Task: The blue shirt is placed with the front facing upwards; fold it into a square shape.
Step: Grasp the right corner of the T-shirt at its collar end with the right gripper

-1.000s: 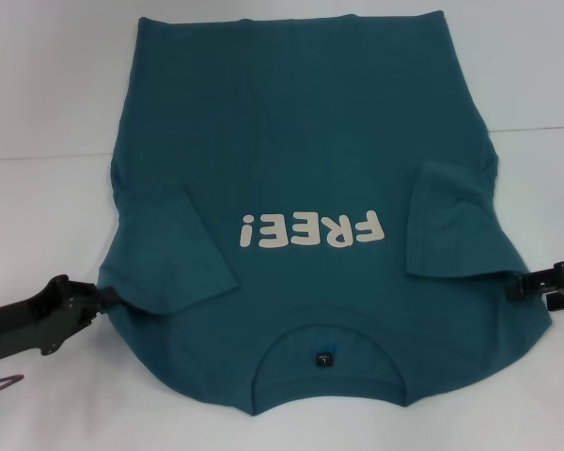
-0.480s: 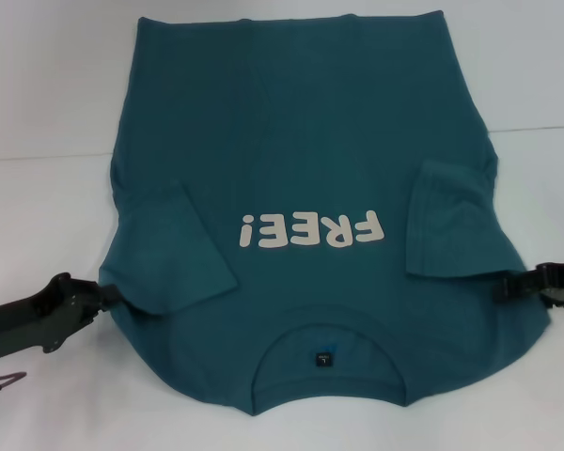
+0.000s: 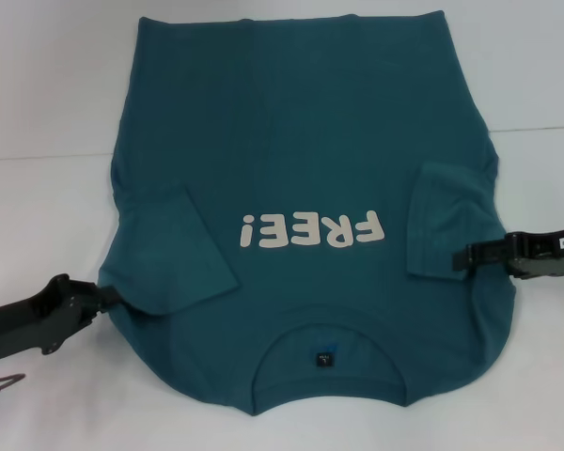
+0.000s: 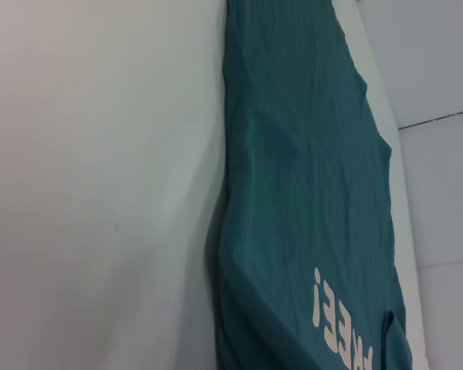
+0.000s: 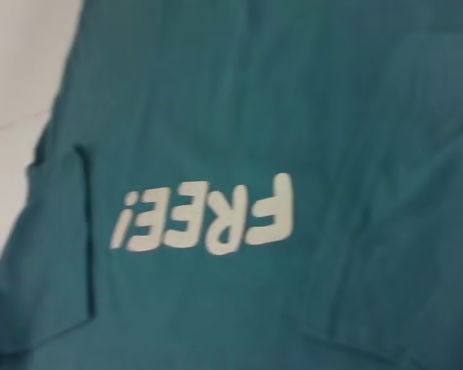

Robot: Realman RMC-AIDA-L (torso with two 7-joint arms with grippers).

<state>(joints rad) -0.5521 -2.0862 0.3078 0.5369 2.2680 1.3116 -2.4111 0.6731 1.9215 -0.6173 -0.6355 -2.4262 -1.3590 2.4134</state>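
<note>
While the blue shirt (image 3: 301, 188) lies print-up on the white worktop (image 3: 47, 216) with both sleeves folded inward, the left hand (image 3: 108, 299) meets its left edge and the right hand (image 3: 470, 256) its right edge; the left grips the fabric, and the right is open and holds nothing.

You see the shirt (image 4: 309, 193) running as a long teal band from the top of the frame down to the lower right, lying on the white tabletop (image 4: 92, 193), which fills the whole left half. Soft creases run along its length. In the lower right, part of the white print (image 4: 336, 324) shows, its letters turned sideways. A white strip with two thin dark lines shows at the right edge.
</note>
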